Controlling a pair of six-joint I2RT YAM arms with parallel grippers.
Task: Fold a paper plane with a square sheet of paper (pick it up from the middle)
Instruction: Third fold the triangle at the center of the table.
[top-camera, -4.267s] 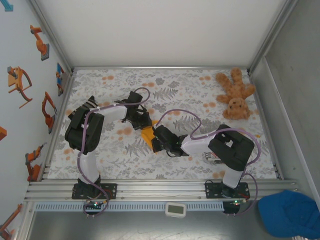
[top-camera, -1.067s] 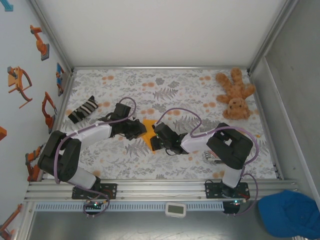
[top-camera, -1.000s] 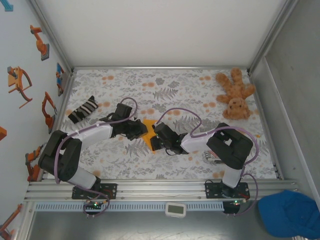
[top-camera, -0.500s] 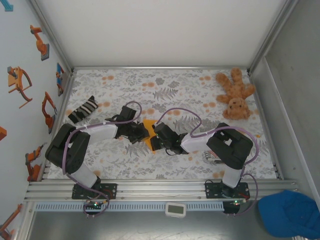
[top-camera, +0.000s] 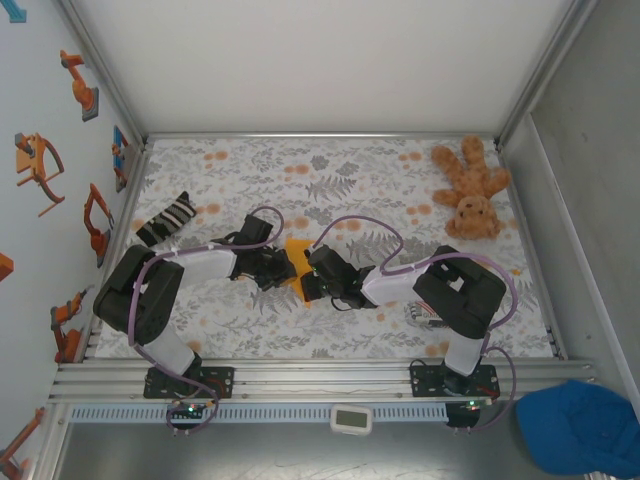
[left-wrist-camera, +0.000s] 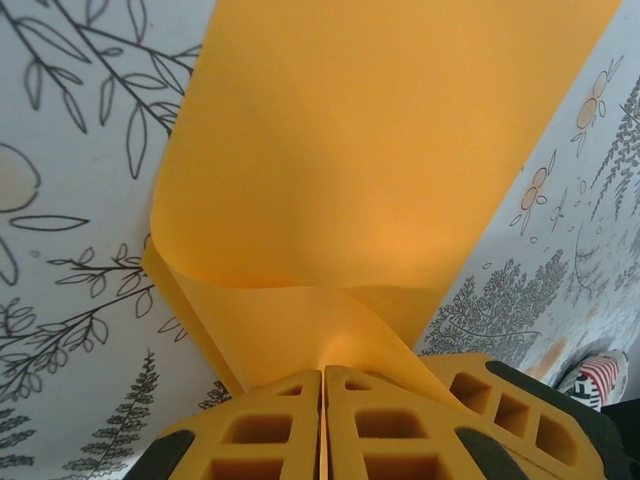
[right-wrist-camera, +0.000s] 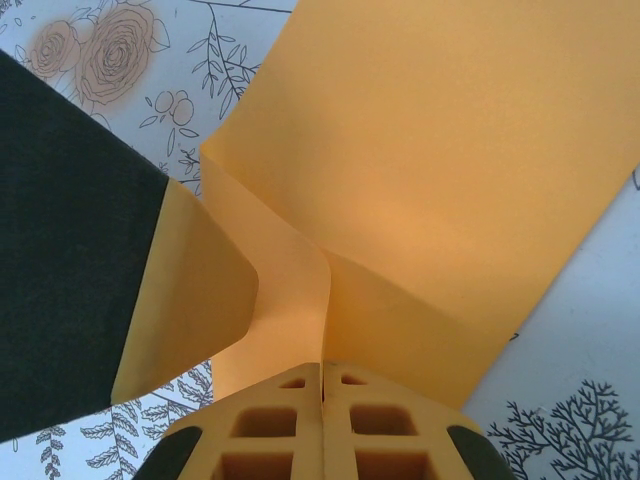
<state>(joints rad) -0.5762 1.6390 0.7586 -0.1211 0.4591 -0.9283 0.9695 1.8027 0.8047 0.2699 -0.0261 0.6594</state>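
Mid-table on the floral cloth (top-camera: 360, 180): the square sheet of paper (top-camera: 297, 250), bright orange, partly lifted and bowed rather than lying flat. Judged to be early in the folding. In the left wrist view, one edge curled over on itself into a soft loop. In the right wrist view, a doubled layer and a raised ridge running up from the pads. No pointed nose, no wings and no centre crease to make out, so most of the folding left to do.

Pinched on one side by the left gripper (left-wrist-camera: 323, 378), pads pressed together with only the paper's thickness between them. Pinched on the other side by the right gripper (right-wrist-camera: 322, 372), pads likewise closed flat on a fold of the sheet. In the top view, both grips close together, just beside each other at the paper's near edge.

Farther out and well apart from the paper: a red-and-white striped packet (top-camera: 424, 315) near the right arm, a brown plush teddy (top-camera: 470, 190) in the far right corner, and a dark striped cloth (top-camera: 165, 220) by the left edge.
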